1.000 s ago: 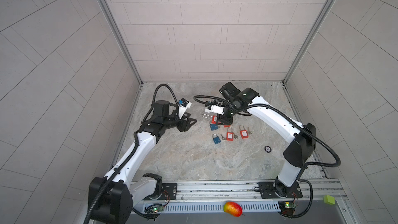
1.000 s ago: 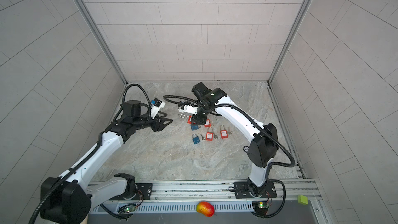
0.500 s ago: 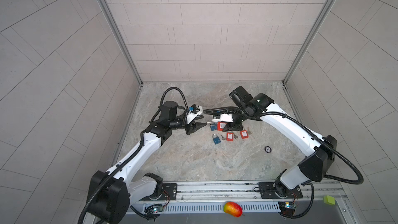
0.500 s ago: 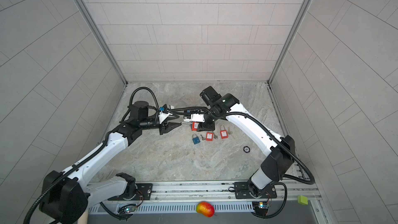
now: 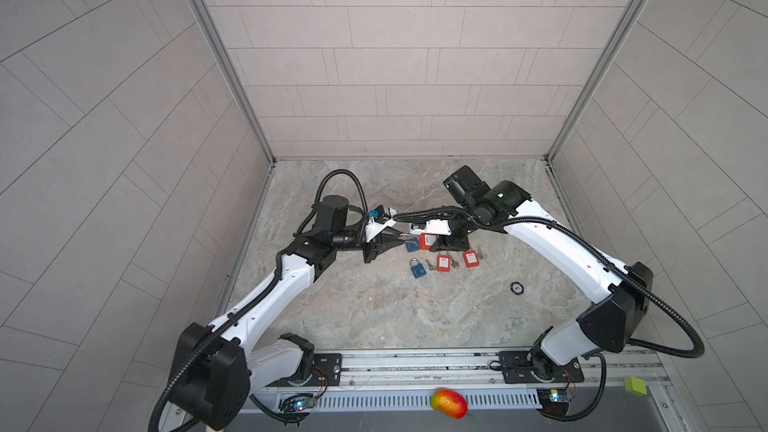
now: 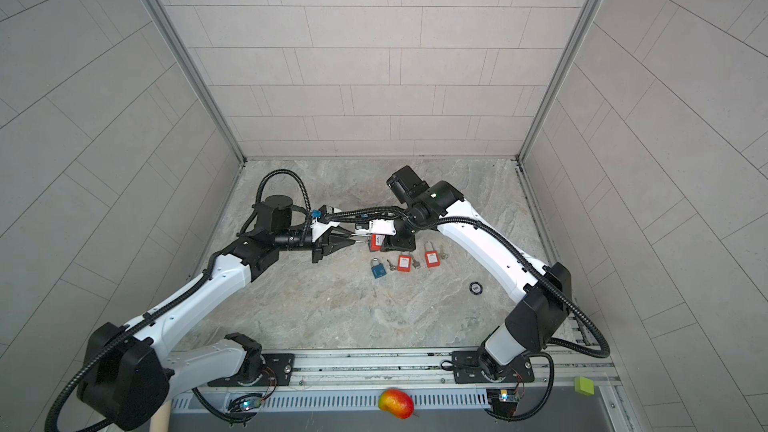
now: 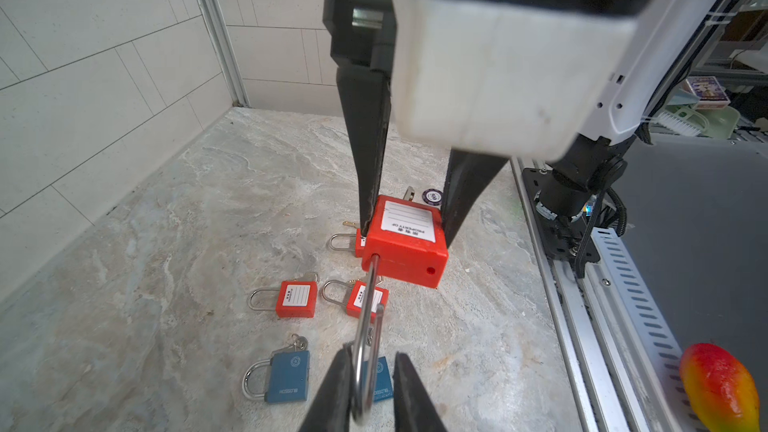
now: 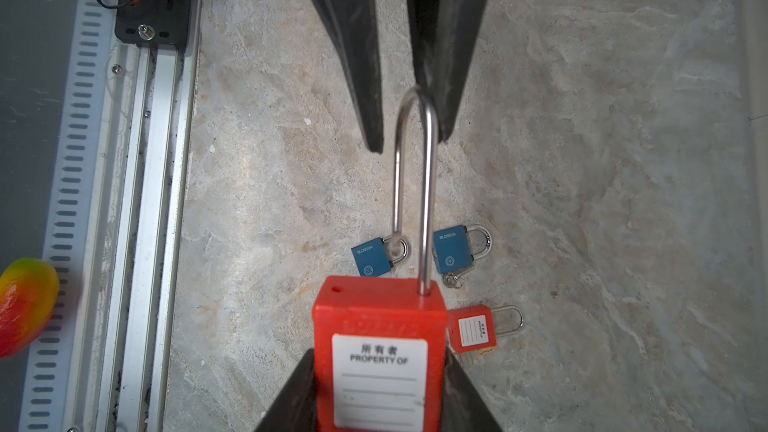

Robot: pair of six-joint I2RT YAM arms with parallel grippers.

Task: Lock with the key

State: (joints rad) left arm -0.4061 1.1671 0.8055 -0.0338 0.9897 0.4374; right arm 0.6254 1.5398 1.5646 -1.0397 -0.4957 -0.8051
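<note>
Right gripper (image 7: 406, 231) pinches the body of a big red padlock (image 8: 378, 326) between its two black fingers, one finger flat against each narrow side. The white label faces the right wrist camera. The padlock is held off the marbled floor (image 5: 374, 317), above a cluster of smaller locks near the middle in both top views.

Its shackle (image 8: 428, 201) is unlatched. One leg sits in the body, the other hangs free, and the hole for it in the top of the body lies bare. The shackle points away from the right gripper toward the left gripper (image 8: 409, 142), whose fingers stand narrowly parted on either side of the bend. One finger touches the steel, while a thin gap shows at the other, so the bend is bracketed rather than clamped.

On the floor below lie a blue padlock (image 8: 372, 257), a second blue padlock (image 8: 453, 249) and a small red padlock (image 8: 471, 328). Small keys (image 6: 390, 263) lie just beside the floor locks. Whether a key sits in the held padlock I cannot tell. A round dark token (image 5: 516, 287) lies well apart, on the right arm's side.
</note>
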